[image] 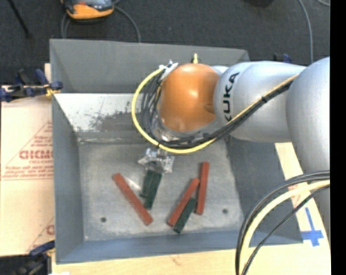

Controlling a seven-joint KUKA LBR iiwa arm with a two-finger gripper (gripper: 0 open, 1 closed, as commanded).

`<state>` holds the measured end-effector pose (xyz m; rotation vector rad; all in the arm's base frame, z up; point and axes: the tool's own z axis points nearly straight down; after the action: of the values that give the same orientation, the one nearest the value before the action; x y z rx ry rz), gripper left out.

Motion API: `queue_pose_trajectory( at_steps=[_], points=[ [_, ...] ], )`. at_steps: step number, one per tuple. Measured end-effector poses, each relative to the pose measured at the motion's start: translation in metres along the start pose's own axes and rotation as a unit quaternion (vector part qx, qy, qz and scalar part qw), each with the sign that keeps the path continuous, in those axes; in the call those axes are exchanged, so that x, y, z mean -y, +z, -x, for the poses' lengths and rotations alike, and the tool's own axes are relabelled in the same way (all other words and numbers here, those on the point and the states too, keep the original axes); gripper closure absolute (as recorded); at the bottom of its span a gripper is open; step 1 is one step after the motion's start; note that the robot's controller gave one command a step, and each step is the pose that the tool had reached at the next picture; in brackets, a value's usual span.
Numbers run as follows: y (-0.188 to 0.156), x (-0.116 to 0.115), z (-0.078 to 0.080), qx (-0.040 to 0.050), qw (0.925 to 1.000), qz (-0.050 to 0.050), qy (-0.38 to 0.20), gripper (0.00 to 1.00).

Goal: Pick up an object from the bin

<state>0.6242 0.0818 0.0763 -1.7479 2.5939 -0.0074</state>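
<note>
gripper (156,162): was found low in the bin (65,153), at the far end of the dark green stick (150,190); spread or pressed together could not be told.
dark green stick: was laid mid-floor, slightly slanted.
left red stick (132,199): was laid just left of it.
middle red stick (183,201), right red stick (202,188): were laid to the right.
</note>
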Motion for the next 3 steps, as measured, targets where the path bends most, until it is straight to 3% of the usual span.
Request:
queue_pose_trajectory(
  at_steps=[1, 2, 3],
  points=[
    [0.0032, -0.0024, -0.0005, -0.0016, 1.0000, 0.003, 0.001, 0.00],
    [0.0035, -0.0027, -0.0007, -0.0021, 1.0000, 0.004, 0.002, 1.00],
    [0.0035, -0.0027, -0.0007, -0.0022, 1.0000, 0.004, 0.002, 1.00]
  ],
)
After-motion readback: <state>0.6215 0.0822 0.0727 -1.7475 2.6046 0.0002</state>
